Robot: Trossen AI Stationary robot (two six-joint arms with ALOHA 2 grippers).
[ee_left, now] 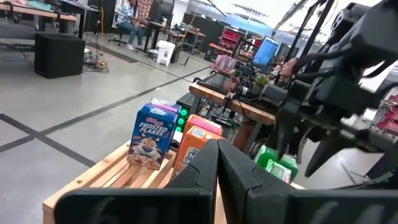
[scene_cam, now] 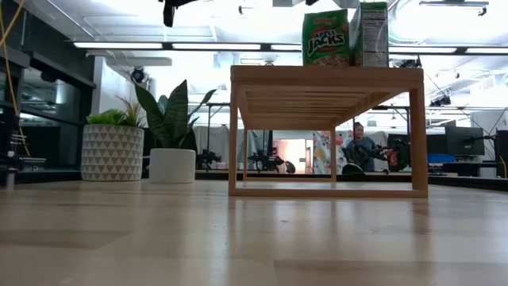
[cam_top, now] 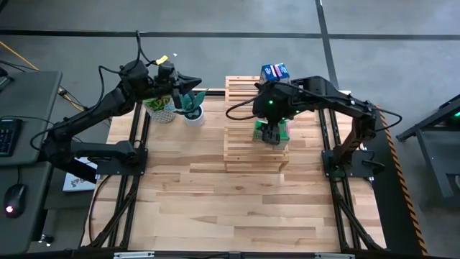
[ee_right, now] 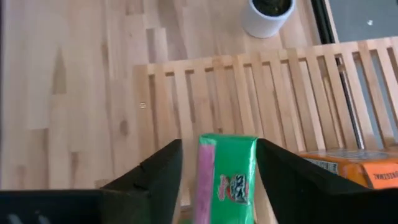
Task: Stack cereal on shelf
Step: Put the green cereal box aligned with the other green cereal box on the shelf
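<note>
The right gripper (ee_right: 217,180) straddles the green cereal box (ee_right: 227,177), which stands upright on the shelf (cam_top: 244,147) (whether its fingers press the box or stand just clear, I cannot tell). Blue (ee_left: 152,137) and orange (ee_left: 196,143) boxes stand nearby on the slats. The left gripper (cam_top: 192,88), clenched, hovers above the potted plants (cam_top: 176,108).

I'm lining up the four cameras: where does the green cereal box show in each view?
High view: green cereal box under the right gripper, on the shelf.
Low view: upright on the shelf top, upper right.
Left wrist view: lower right, to the right of the orange box.
Right wrist view: bottom centre, between the open fingers.
Shared landmark: the slatted shelf.
</note>
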